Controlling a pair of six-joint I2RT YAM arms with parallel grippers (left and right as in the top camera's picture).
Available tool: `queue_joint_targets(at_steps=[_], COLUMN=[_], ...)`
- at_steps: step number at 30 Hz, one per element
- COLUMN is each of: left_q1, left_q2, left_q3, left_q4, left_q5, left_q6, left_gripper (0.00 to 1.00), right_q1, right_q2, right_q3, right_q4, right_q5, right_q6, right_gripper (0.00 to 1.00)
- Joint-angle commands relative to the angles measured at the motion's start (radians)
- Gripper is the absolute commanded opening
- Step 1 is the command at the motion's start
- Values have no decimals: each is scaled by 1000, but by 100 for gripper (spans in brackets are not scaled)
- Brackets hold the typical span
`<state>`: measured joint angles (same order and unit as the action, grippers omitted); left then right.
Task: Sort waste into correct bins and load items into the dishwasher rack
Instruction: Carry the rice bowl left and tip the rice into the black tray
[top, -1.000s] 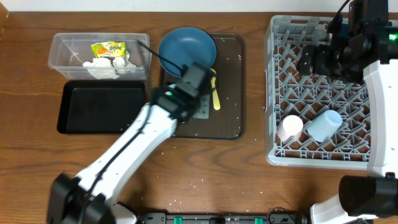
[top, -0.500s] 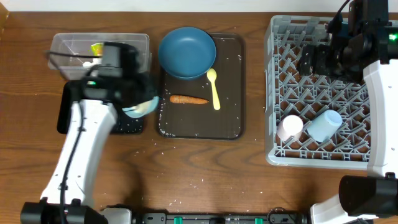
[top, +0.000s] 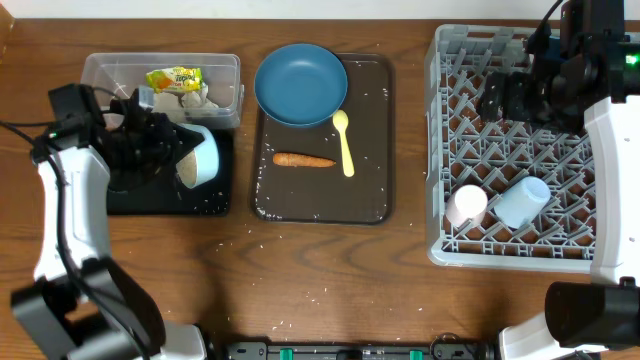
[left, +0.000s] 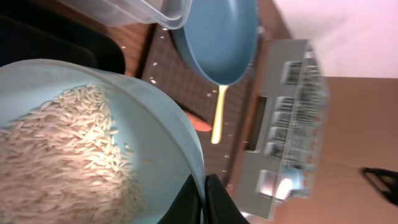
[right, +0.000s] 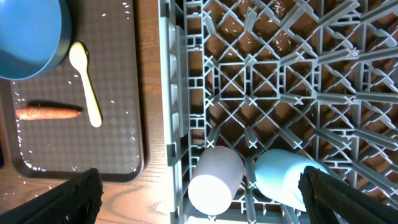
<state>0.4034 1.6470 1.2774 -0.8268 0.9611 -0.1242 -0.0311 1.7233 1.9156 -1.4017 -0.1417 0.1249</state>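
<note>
Yellow-green printed wrapper (top: 174, 78) lying in the clear plastic tub (top: 96, 66), carrying reddish lettering across its face, lettering showing too small and blurred for reading, no other text or sign reading legibly.

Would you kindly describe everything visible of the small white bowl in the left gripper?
The small white bowl is round, smooth and plastic-looking, faintly bluish up close. The left gripper is shut on its rim, holding it tipped steeply over the black tray. Inside, white rice grains heap against its lower wall.
</note>
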Motion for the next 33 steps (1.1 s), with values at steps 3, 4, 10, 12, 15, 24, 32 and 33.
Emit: queue_joint_targets(at_steps=[3, 4, 10, 12, 15, 24, 32, 33], left_q1=[64, 72, 108, 127, 159, 222, 233, 235], left_q2=[124, 147, 230, 241, 243, 243, 243, 243], left_q3=[-11, -11, -11, -11, -11, -11, -11, -11], left_q4=[-2, -2, 2, 2, 1, -5, -10, -10], left_q5=[293, 323, 435, 495, 552, 612, 612, 612], left_q6=[107, 114, 140, 173, 180, 175, 93, 93], left_gripper=[6, 6, 6, 6, 6, 6, 6, 6], right_q1=[13, 13, 13, 13, 13, 13, 13, 13], right_q2=[5, 5, 5, 5, 5, 5, 5, 5], right_q3=[-1, -1, -1, -1, -1, -1, -1, -1], right_q4=[-2, -2, -2, -2, -2, -2, -2, -2], right_q5=[2, 2, 2, 2, 2, 2, 3, 3], right_q6=[-10, -10, -10, -10, -10, -10, -10, -10], right_gripper=[99, 99, 99, 99, 99, 99, 99, 99])
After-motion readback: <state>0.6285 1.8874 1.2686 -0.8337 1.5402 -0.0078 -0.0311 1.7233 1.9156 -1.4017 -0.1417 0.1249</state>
